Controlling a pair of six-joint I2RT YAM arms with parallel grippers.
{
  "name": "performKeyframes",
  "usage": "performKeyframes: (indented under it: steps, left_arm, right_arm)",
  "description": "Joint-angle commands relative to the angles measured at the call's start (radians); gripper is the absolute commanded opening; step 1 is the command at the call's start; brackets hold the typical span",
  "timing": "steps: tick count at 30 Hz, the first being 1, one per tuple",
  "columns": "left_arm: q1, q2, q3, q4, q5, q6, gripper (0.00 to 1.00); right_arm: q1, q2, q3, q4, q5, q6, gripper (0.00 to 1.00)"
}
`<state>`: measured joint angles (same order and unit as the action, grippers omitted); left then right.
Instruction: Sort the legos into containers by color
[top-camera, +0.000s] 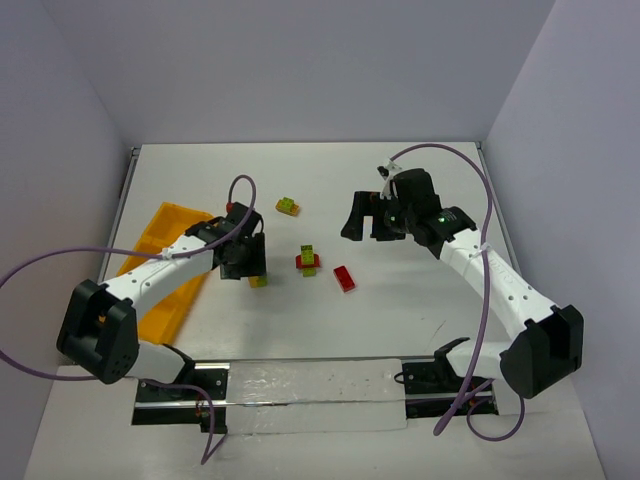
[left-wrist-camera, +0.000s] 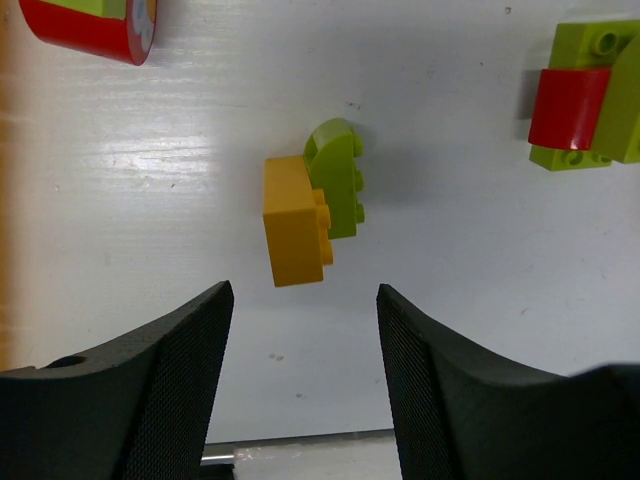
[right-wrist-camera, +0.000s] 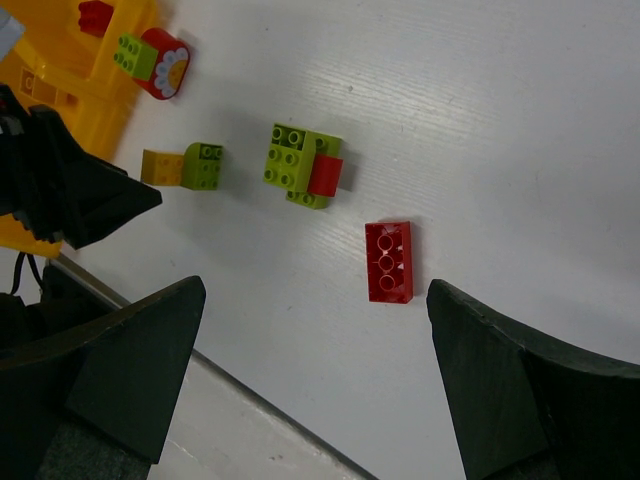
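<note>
A yellow-and-lime lego clump (left-wrist-camera: 310, 205) lies on the white table just ahead of my left gripper (left-wrist-camera: 305, 340), which is open and empty with the jaws wide apart. From above the clump (top-camera: 259, 281) sits at that gripper (top-camera: 247, 268). A lime-and-red clump (top-camera: 308, 260) and a flat red brick (top-camera: 344, 278) lie at mid table. My right gripper (top-camera: 365, 222) is open and empty, held above the table behind them; its view shows the red brick (right-wrist-camera: 389, 261) and the lime-and-red clump (right-wrist-camera: 303, 165). The orange-yellow tray (top-camera: 160, 265) lies at the left.
A small yellow-and-lime brick (top-camera: 288, 206) lies further back. A red round piece with a lime brick on it (right-wrist-camera: 155, 60) sits beside the tray's edge (right-wrist-camera: 60, 75). A red piece (right-wrist-camera: 95, 15) lies in the tray. Grey walls enclose the table.
</note>
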<state>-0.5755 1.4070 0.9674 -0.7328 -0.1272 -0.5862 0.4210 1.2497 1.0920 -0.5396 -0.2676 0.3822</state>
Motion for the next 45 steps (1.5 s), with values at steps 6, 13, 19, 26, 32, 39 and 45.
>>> performKeyframes:
  steps: [6,13,19,26,32,39,45]
  left_arm:
    - [-0.004,0.08,-0.01,0.143,-0.002,0.026,0.54]
    - [-0.004,0.113,0.022,0.124,-0.025,0.031,0.11]
    - [-0.002,0.088,0.134,0.064,0.051,0.058,0.0]
    - [0.011,0.033,0.234,0.126,0.279,0.025,0.0]
    - [0.012,0.015,0.24,0.224,0.437,-0.062,0.0]
    - [0.019,-0.018,0.257,0.248,0.485,-0.082,0.0]
    - [0.02,-0.037,0.247,0.278,0.519,-0.104,0.0]
  right_arm:
    - [-0.003,-0.002,0.02,0.024,-0.001,0.0,1.0]
    - [-0.004,0.005,0.028,0.023,-0.003,-0.003,1.0]
    - [-0.004,0.014,0.038,0.029,-0.044,-0.011,0.99]
    - [0.002,0.011,0.017,0.135,-0.215,0.06,0.97]
    - [0.041,0.027,-0.021,0.235,-0.251,0.166,0.92]
    - [0.056,0.063,-0.063,0.337,-0.257,0.27,0.84]
    - [0.069,0.114,-0.059,0.369,-0.247,0.313,0.79]
